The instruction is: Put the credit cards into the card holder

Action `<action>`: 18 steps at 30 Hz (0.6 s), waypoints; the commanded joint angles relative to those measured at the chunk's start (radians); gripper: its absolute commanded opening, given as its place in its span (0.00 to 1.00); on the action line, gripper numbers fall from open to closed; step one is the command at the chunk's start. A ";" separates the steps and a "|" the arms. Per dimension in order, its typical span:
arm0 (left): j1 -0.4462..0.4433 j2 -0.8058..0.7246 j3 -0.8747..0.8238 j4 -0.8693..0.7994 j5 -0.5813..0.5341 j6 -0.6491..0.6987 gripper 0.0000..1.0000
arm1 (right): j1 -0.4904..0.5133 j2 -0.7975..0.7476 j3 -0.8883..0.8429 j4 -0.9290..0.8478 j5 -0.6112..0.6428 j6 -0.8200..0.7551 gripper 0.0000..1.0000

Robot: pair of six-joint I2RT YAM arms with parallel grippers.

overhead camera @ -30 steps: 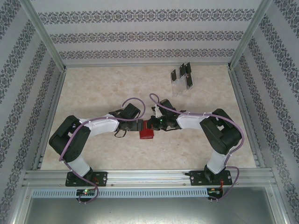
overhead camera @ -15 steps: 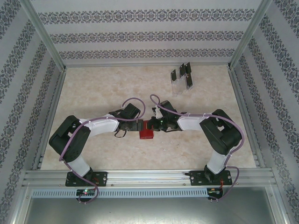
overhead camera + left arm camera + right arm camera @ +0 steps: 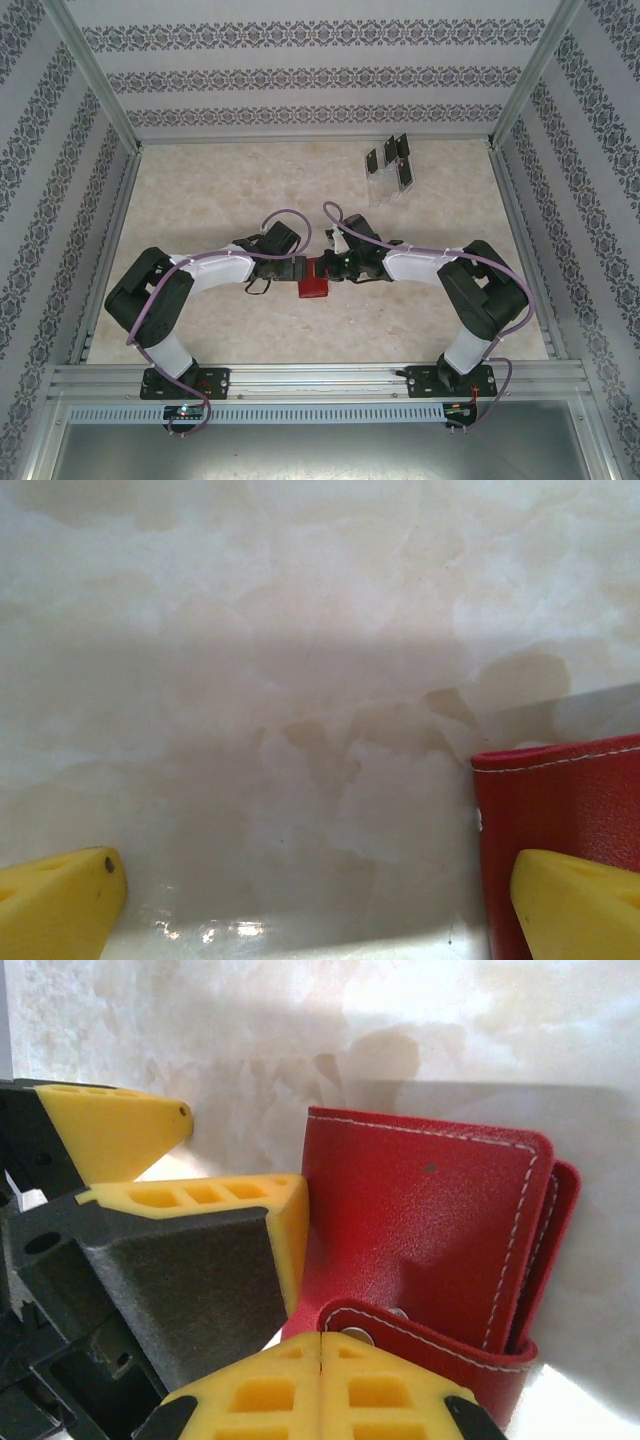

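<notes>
Right end effector (image 3: 320,1352): yellow fingers (image 3: 260,1395) pressed together, seam shut, nothing visible between them. The tips sit at the lower edge of the snap flap of a small folding red wallet (image 3: 430,1210), which has a textured surface and white stitching. Can't tell whether the tips actually touch the flap.

Left end effector (image 3: 318,880): spread wide, yellow fingers (image 3: 60,900) far apart, gripping nothing. In the left wrist view one finger overlaps the red wallet's edge and the other is off over bare table. In the right wrist view the nearer left finger has its tip flat against the wallet's side, touching. The second left finger is up-left, clear of the wallet.

The red wallet is folded, with layered edges showing on one side and a metal snap stud on the flap. In the top view it lies mid-table directly between the two end effectors, poking out slightly toward the arm bases.

Both arms bend inward with elbows out and meet at the centre. A purple cable (image 3: 290,215) loops over each arm.

Several thin dark rectangular cards (image 3: 403,176) stand upright in a clear plastic slotted rack (image 3: 382,188) at the far right of the table. They are well apart from the wallet and both end effectors.

The table (image 3: 220,190) is pale beige with a marbled surface. It has an aluminium frame (image 3: 300,375) along the near edge and patterned walls (image 3: 300,80) around it.
</notes>
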 commanded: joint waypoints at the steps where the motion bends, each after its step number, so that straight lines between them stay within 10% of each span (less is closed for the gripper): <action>1: -0.001 0.057 -0.021 0.013 0.048 0.016 1.00 | 0.013 -0.004 0.011 -0.012 -0.012 0.005 0.00; 18: 0.000 0.055 -0.022 0.012 0.048 0.016 1.00 | -0.003 0.078 -0.011 0.028 0.002 0.003 0.00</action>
